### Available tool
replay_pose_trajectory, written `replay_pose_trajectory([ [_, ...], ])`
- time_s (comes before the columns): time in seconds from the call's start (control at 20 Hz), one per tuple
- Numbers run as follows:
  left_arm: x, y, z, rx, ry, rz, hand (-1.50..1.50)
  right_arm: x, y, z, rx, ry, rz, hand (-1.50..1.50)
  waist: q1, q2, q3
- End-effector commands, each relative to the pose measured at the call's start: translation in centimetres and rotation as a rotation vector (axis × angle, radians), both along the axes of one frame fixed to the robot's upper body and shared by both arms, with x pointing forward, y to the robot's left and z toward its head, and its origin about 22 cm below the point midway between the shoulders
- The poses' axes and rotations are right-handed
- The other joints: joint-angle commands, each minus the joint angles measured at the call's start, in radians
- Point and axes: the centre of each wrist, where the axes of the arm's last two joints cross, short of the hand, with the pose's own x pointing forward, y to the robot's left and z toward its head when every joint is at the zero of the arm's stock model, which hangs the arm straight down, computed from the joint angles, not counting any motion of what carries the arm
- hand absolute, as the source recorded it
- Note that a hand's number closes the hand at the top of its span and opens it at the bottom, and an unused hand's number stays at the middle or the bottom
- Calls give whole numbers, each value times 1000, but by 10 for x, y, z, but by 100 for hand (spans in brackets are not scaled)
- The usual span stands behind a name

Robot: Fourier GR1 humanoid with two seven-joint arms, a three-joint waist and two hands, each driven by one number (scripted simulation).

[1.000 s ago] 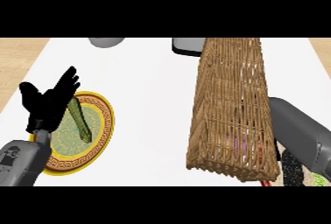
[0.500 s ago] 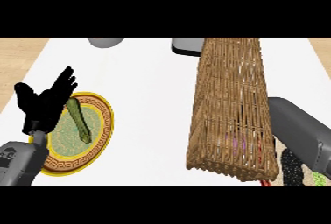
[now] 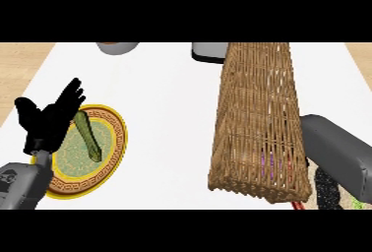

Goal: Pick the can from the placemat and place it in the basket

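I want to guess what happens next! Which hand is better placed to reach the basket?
Probably the right. The right arm lies right beside the basket, while the left hand rests open by the plate, across the counter.

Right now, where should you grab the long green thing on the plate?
Probably take the long green thing around its middle, from above, fingers closing across its thin width. It lies flat on the plate, and the open left hand is right beside it.
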Motion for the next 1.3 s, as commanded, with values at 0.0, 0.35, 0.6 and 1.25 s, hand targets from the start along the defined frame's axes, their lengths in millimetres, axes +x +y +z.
replay_pose_trajectory([
  [0.0,0,-1,5,1,13,6,0,-17,-9,-28,-114,156,64,-150,-12,23,14],
  [0.35,0,6,-3,-3,-2,10,0,-35,-8,-29,-89,203,150,150,-6,28,14],
  [0.6,-3,8,-1,-5,15,10,0,-53,-19,-41,-70,227,158,150,-7,26,14],
  [1.25,-3,19,2,10,9,80,0,5,-220,88,589,-387,-1046,150,-114,33,-7],
])
